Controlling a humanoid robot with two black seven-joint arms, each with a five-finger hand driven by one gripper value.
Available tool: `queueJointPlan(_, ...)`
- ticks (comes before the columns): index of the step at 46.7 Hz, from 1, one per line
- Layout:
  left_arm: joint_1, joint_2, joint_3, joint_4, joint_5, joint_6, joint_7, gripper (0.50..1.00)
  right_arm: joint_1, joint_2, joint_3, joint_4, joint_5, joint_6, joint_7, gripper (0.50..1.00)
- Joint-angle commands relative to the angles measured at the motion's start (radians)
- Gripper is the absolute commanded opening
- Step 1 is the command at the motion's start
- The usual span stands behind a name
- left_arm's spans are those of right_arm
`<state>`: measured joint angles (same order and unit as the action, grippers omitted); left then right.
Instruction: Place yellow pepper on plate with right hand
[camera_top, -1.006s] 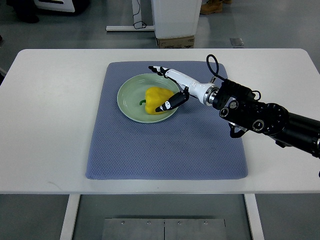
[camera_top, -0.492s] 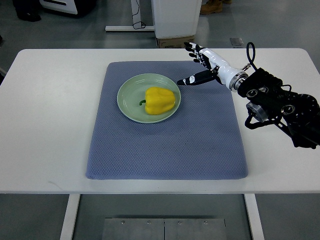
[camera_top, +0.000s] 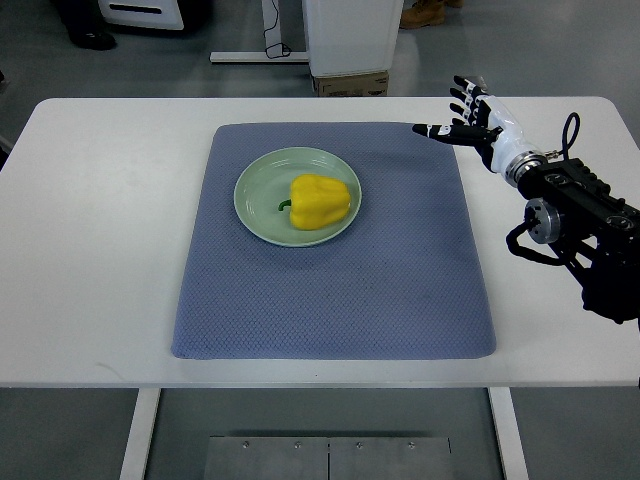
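Observation:
A yellow pepper (camera_top: 320, 201) with a green stem lies on its side on the pale green plate (camera_top: 256, 185), which sits on the blue mat (camera_top: 335, 290). My right hand (camera_top: 468, 115) hovers over the mat's far right corner, well to the right of the plate. Its fingers are spread and hold nothing. The black forearm runs off toward the right edge. No left arm shows.
The white table (camera_top: 100, 240) carries the mat. A white pedestal with a cardboard box (camera_top: 350, 84) stands on the floor behind the table's far edge. A person's shoes show at the top left and top middle.
My right hand has let go of the pepper and drawn back to the right and away from the plate, fingers spread. The pepper stays on the plate.

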<state>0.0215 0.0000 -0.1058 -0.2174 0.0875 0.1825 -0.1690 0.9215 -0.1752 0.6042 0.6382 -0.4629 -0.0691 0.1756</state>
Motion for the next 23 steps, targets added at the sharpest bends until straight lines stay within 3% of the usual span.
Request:
queueJointPlan(1, 0.000, 0.000, 0.000, 0.001, 0.000, 0.000, 0.000, 1.000, -0.018, 0.000, 0.035, 0.000, 0.012, -0.001, -0.001, 0.993)
queueJointPlan(23, 0.000, 0.000, 0.000, 0.000, 0.000, 0.000, 0.000, 1.000, -0.075, 0.060, 0.218, -0.011, 0.056, -0.003, 0.008, 1.000)
